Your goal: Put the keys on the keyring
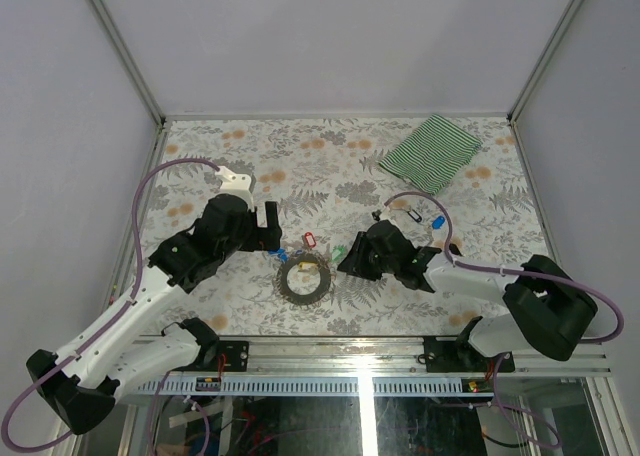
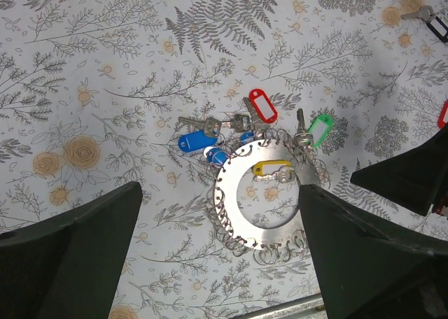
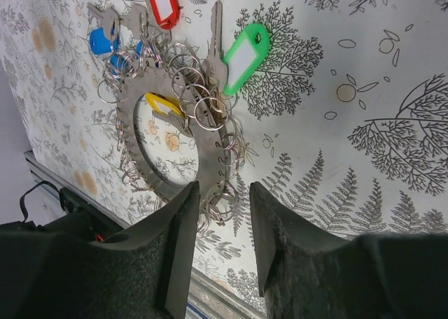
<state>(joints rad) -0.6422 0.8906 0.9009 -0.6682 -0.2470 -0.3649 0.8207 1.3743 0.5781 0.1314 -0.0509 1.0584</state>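
Note:
The keyring [image 1: 304, 277] is a flat grey metal ring edged with small wire loops, lying on the floral table. It also shows in the left wrist view [image 2: 231, 217] and the right wrist view [image 3: 208, 161]. Keys with a red tag [image 2: 262, 105], green tag [image 2: 320, 131], blue tag [image 2: 190, 141] and yellow tag [image 2: 270, 167] lie at its far rim. My left gripper [image 2: 218, 190] is open wide, above the ring's left side. My right gripper [image 3: 222, 193] is open narrowly, with the ring's right rim loops between its fingers. The green tag [image 3: 245, 57] lies beyond it.
A green-striped cloth [image 1: 432, 151] lies at the back right. Loose keys with a black tag [image 1: 412, 213] and a blue tag [image 1: 437, 222] lie behind the right arm. The table's metal front rail [image 1: 360, 356] runs just in front of the ring.

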